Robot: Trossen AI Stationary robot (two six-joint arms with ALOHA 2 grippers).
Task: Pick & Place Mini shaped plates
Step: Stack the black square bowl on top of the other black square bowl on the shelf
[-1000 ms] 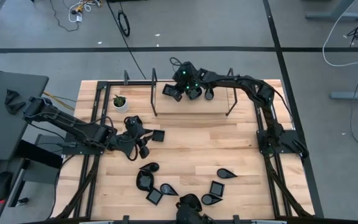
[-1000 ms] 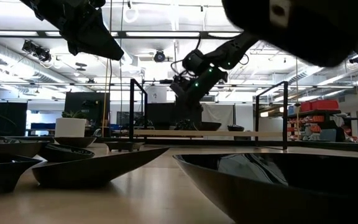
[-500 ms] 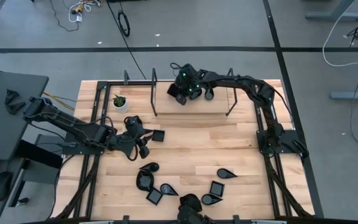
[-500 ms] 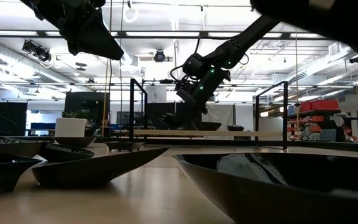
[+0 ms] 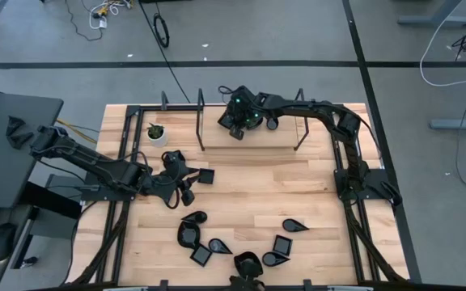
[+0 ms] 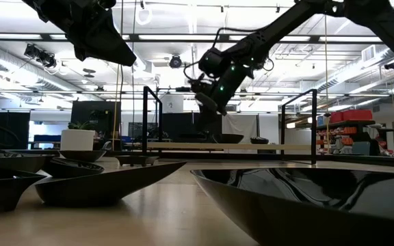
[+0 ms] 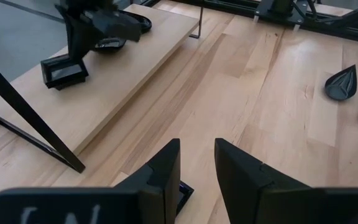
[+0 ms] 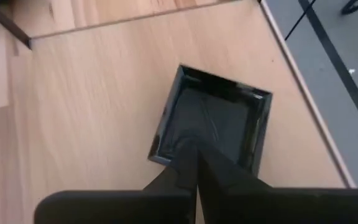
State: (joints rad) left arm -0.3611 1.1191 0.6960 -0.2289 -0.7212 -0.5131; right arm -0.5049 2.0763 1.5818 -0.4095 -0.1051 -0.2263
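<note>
Two arms are at work over a pale wooden table (image 5: 249, 190). The right pincer (image 5: 235, 128), fingers pressed together and holding nothing, hangs above a square plate (image 8: 211, 124) lying directly beneath it on the raised shelf (image 7: 104, 81), judged to be the place where plates are set down. The left pincer (image 5: 186, 191), fingers parted, hovers with a second square plate (image 5: 206, 176) just beside its tips, probably the next pick. More plates (image 5: 217, 242) lie scattered well apart from both pincers along the table's near edge. A white pot with a plant (image 5: 157, 132) stands near the shelf's end. Beyond the table lie grey flooring, cables, and a ceiling-lit workshop.
</note>
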